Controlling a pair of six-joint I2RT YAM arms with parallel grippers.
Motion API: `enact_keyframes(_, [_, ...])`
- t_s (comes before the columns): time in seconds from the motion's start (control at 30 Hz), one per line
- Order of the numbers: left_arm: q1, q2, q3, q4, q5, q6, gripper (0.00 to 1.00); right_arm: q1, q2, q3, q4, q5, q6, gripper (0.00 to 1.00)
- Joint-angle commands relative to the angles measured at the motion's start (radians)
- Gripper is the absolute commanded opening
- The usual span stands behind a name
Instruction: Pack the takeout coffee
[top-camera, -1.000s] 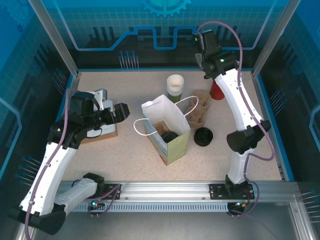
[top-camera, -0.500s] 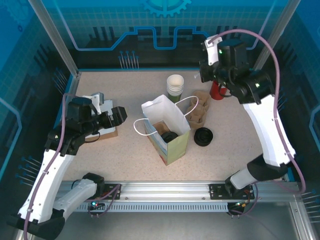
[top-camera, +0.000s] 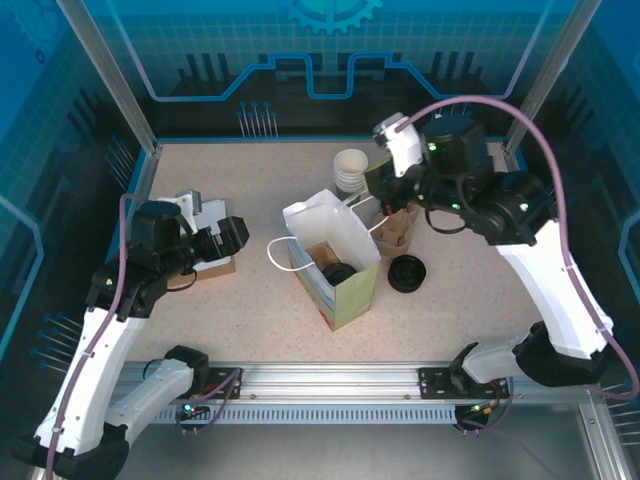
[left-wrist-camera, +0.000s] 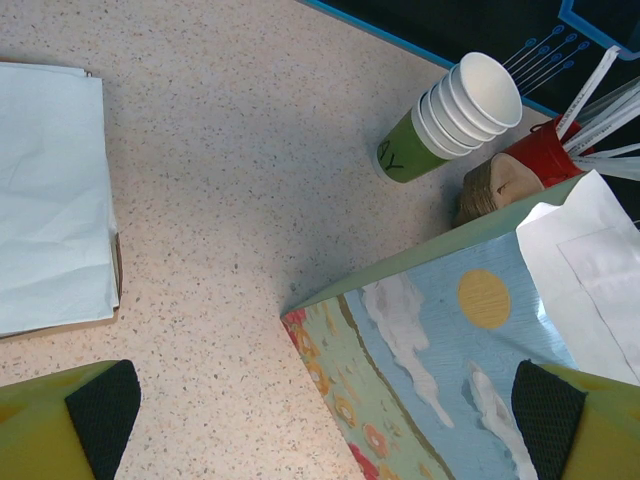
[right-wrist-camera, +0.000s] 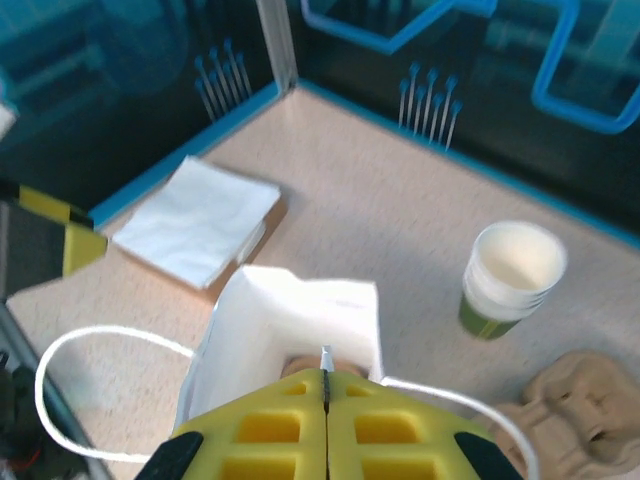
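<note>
Table (top-camera: 250, 310), speckled beige, catalogued from the near edge outward.

1. Paper bag (top-camera: 345, 285) – upright, open-topped, printed with clouds and a sun. Stood mid-table.
2. Takeout coffee (top-camera: 338, 272) – inside the bag. Only its black lid was visible from above; the bag walls hid the cup body.
3. Loose black lids (top-camera: 407, 272) – on the table just right of the bag, apart from it. The number of lids could not be told.
4. Left pincer (top-camera: 228, 236) – spread wide, aimed at the bag's left side, holding nothing. In the wrist view only the yellow fingertips with their black pads (left-wrist-camera: 105, 415) entered at the lower corners.
5. Napkins (left-wrist-camera: 50, 190) – a white stack on a brown sheet, left of the bag, cut off by the frame edge.
6. Cardboard carriers (top-camera: 400, 228) – behind the bag, partly covered by the right arm.
7. Right pincer (right-wrist-camera: 326, 378) – fingers pressed together above the bag's mouth. A white cord handle (right-wrist-camera: 440, 393) ran in under them; whether it was pinched could not be told.
8. Stack of cups (right-wrist-camera: 510, 275) – green outside, white inside, lidless, beyond the bag.
9. Red holder (left-wrist-camera: 535, 160) – with white sticks (left-wrist-camera: 600, 95), beside the cups. Its base was hidden by the carriers and the bag edge.
</note>
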Motion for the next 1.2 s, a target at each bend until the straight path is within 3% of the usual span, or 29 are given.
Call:
enact_keyframes(0.0, [0.009,-0.018,-0.008,-0.017,-0.02,-0.015,0.99,0.036,0.037,-0.058,-0.012,-0.043,0.038,0.06])
enact_keyframes(0.6, [0.009,-0.016,-0.008,-0.023,-0.028,-0.015,0.99,0.092,0.33,-0.084,0.031,-0.095,0.033,0.09])
enact_keyframes(0.83, [0.009,-0.016,-0.013,-0.021,-0.028,-0.017,0.99,0.088,0.367,-0.051,0.015,-0.093,0.01,0.26])
enact_keyframes(1.17, [0.009,-0.011,-0.007,-0.021,-0.036,-0.023,0.99,0.03,0.27,0.062,-0.054,-0.023,-0.015,0.38])
